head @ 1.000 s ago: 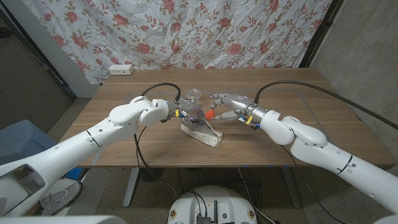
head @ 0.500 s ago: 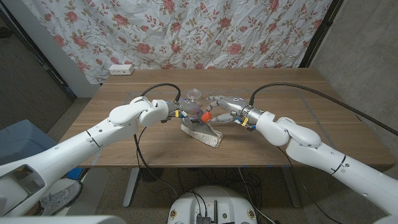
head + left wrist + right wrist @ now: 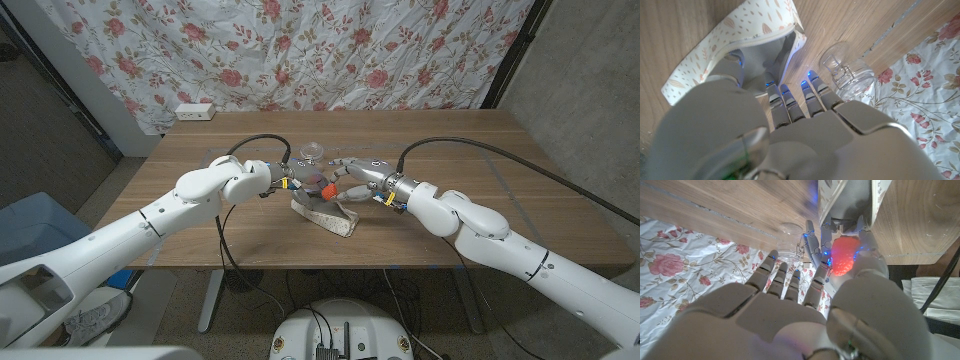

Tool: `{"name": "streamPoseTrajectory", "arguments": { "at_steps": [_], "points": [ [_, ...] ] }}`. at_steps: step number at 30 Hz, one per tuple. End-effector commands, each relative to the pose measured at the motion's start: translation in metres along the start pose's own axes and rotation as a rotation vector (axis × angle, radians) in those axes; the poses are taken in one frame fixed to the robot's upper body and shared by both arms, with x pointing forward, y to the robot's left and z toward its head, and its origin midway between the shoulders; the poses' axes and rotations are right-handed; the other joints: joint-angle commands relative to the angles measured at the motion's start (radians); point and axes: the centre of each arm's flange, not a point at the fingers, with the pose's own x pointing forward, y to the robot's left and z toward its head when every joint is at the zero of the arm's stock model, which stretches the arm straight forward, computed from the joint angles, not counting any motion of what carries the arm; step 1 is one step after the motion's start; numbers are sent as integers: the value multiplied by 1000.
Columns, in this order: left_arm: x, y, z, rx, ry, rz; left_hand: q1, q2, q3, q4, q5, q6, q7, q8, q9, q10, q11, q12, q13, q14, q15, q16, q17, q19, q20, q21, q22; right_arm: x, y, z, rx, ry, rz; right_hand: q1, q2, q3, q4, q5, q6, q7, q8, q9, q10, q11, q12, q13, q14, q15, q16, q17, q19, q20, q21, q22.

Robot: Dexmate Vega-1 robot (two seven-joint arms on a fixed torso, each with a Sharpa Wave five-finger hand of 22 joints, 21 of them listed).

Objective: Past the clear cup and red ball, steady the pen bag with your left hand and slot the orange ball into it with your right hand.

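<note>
1. Pen bag: one cream fabric pen bag with a leaf print lies near the middle of the wooden table; its open mouth shows a grey lining.
2. Ball: one orange-red textured ball is seen, pinched by the right hand directly at the bag's mouth; the hand's other fingers are spread.
3. Cup: one clear plastic cup stands just behind the bag, near the fingertips of both hands.
4. Left hand: its fingers grasp the bag's open edge and reach inside the opening.
5. Surface: one brown wood-grain tabletop.
6. Room: a floral curtain hangs behind the table; one white power strip sits at the far left corner of the table.
</note>
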Motion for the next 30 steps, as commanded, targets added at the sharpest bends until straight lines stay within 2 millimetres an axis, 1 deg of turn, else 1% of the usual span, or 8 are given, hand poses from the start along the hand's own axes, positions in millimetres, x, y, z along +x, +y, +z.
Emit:
{"name": "streamPoseTrajectory", "arguments": {
  "at_steps": [1, 19, 30],
  "points": [
    [2, 1, 0, 3, -4, 2, -9, 2, -2, 2, 5, 9, 1, 7, 2, 1, 1, 9, 2, -1, -101, 4, 2, -2, 3, 3, 1, 2, 6, 0, -2, 9, 8, 6, 3, -4, -2, 4, 20, -11, 5, 5, 7, 3, -2, 3, 1, 0, -1, 1, 3, -1, 1, 3],
    [3, 1, -3, 5, 2, 0, -11, 6, -4, 1, 6, 12, 2, 8, 2, 4, 3, 10, 2, 1, -102, 4, 2, -1, 4, 4, 1, 9, 9, 4, 12, 8, 16, 9, -3, -7, -5, 3, 15, -11, 2, 4, 4, 1, -3, 3, -1, 2, -3, 1, 4, 2, 1, 3],
    [5, 0, -3, 1, -4, -1, -12, 8, -6, 1, 6, 13, 1, 8, 2, 6, 2, 10, 2, 2, -101, 4, 2, 0, 4, 4, 1, 12, 10, 3, 14, 24, 21, 13, -16, -11, -9, 3, 3, -11, -4, 2, 0, 3, -5, 3, -1, 6, -5, 0, 11, 3, 3, 3]
  ]
}}
